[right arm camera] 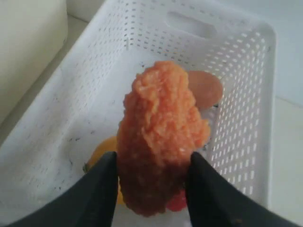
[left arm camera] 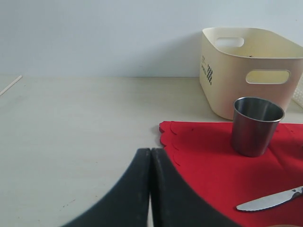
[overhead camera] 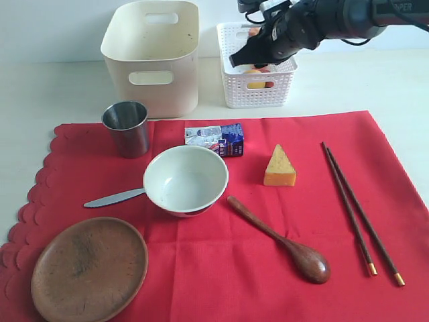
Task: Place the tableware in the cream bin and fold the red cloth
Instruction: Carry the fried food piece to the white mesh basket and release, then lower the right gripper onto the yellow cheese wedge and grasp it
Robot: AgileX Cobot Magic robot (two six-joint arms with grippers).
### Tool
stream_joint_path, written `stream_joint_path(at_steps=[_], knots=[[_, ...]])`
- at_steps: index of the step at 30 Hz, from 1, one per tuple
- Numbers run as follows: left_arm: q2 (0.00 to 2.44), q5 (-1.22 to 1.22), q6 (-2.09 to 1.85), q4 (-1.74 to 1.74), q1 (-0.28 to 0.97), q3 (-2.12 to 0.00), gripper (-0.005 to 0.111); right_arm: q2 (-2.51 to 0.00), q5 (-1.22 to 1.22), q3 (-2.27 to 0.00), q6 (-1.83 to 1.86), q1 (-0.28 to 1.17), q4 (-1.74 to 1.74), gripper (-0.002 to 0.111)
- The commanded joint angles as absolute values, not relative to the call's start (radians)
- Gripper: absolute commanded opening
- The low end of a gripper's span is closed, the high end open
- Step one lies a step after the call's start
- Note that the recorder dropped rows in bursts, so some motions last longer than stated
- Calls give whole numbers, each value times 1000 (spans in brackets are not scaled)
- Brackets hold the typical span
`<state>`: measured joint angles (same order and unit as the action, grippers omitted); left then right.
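Right gripper (right arm camera: 152, 163), jaws partly open, clamps an orange food piece (right arm camera: 161, 132) above the basket (overhead camera: 258, 90), upper right of the exterior view. Left gripper (left arm camera: 150, 158), jaws closed and empty, is beside the cloth (left arm camera: 208, 156).

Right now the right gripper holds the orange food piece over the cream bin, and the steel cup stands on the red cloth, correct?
No. The right wrist view shows the right gripper holding the orange food piece over the white lattice basket, not the cream bin. The steel cup does stand on the red cloth.
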<state>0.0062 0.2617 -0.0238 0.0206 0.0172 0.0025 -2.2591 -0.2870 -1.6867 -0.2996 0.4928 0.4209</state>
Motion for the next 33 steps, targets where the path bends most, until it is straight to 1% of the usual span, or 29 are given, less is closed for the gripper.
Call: stream_joint_path(at_steps=[1,2,5,10,12,17,23,25,26,28,29,30,33], knots=[[0,256,-22,20,22,0,3,-2266,-258,-1692,-289,500,430,38],[0,256,-22,20,22,0,3,-2267,-257,-1692,-289,500,430,45],[0,256,-22,20,22,0,3,-2267,-255,-1692,-289,500,430,59],[0,256,-22,20,22,0,3,-2267,-250,-1692,-291,500,428,75],[0,256,-22,20,22,0,3,-2267,-250,-1692,-291,500,428,77],[0,256,-22,20,22,0,3,-2248,-272,-1692,-288,500,428,77],[0,256,-22,20,22,0,3,-2165,-368,-1692,-288,500,444,77],[0,256,-22,20,22,0,3,-2136,-408,-1692,-286,500,458,75],[0,256,-22,20,22,0,3,-2120,-431,-1692,-286,500,468,71],[0,256,-22,20,22,0,3,-2092,-474,-1692,-286,500,482,61],[0,256,-22,20,22,0,3,-2074,-498,-1692,-286,500,482,52],[0,256,-22,20,22,0,3,-2063,-510,-1692,-286,500,482,46],[0,256,-22,20,22,0,3,-2026,-556,-1692,-288,500,482,23]])
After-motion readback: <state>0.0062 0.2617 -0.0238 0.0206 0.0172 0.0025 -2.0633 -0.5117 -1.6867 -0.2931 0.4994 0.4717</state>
